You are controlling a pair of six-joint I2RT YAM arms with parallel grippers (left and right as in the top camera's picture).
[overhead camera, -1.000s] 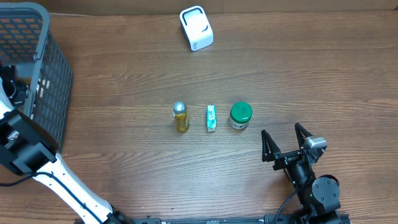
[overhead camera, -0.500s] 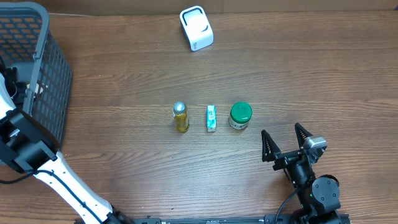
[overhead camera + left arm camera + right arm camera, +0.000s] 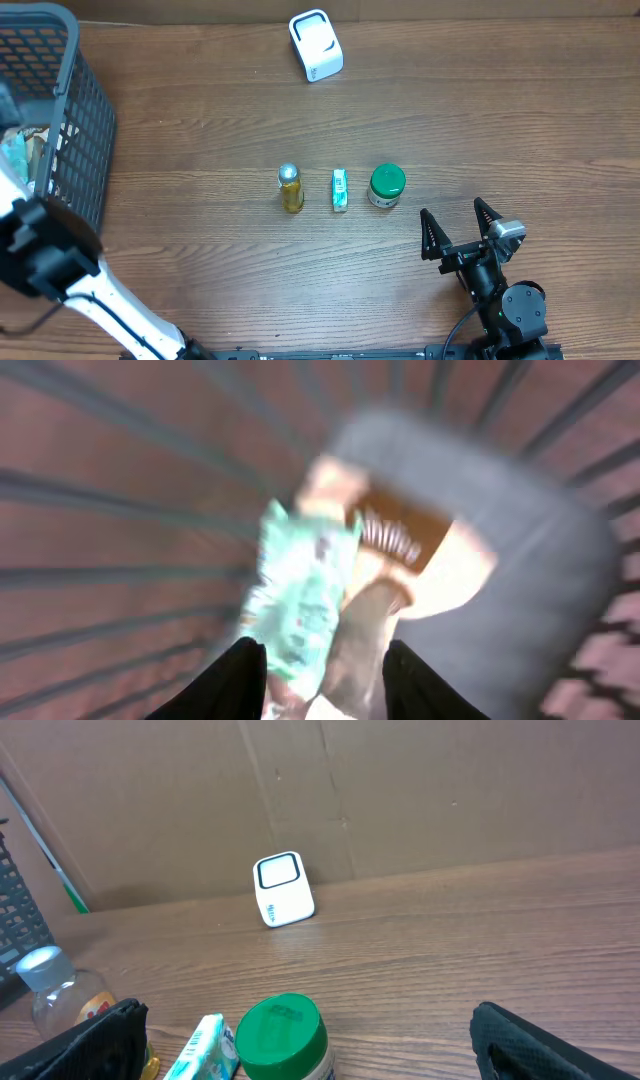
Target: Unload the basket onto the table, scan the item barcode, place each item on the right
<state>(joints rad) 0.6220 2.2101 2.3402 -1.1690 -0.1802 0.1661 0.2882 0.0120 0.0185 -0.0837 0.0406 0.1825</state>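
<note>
Packet (image 3: 300, 590) now seemingly within basket

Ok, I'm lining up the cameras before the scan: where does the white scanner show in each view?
Overhead: white scanner at top centre.
Left wrist: not in it.
Right wrist: scanner just left of centre.
Shared landmark: green-lidded jar, also at the right wrist view's bottom edge.

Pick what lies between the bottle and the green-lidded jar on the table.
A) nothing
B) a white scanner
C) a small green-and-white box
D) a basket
C: the small green-and-white box lies in the row between the bottle and the green-lidded jar.
</note>
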